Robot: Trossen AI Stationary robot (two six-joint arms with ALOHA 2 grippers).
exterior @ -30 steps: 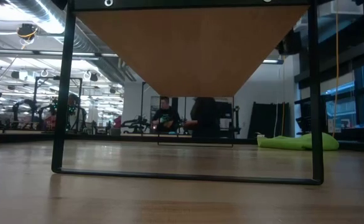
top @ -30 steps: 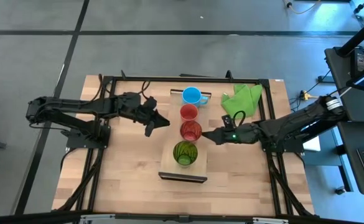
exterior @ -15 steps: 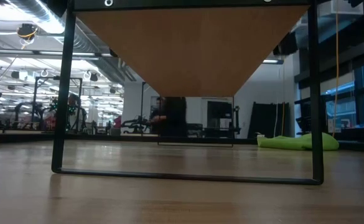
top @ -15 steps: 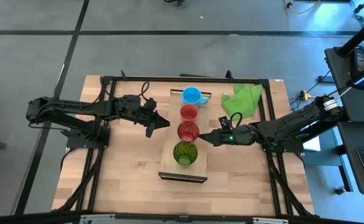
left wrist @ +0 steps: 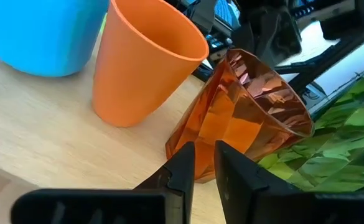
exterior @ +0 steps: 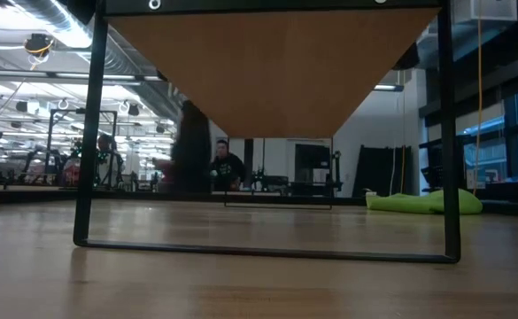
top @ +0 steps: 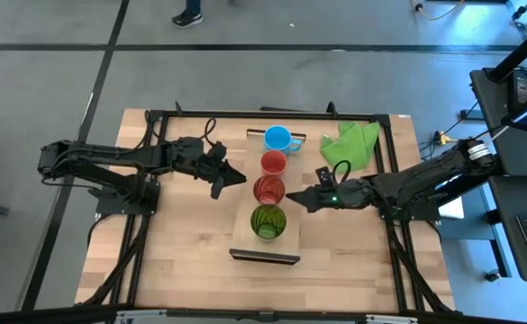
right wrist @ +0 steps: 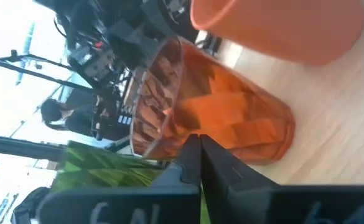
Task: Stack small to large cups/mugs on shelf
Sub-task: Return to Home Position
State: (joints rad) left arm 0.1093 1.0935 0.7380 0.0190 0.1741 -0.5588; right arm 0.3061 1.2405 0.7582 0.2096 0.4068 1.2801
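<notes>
Homing seems in hand: left gripper and right gripper, both pinched narrow and empty, flank the centre-frame red tumbler; next, each should back away without nudging it.

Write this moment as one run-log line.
shelf: blue mug, red cup, red tumbler, green tumbler in one row | left gripper: beside row | right gripper: shut, beside red tumbler
</notes>
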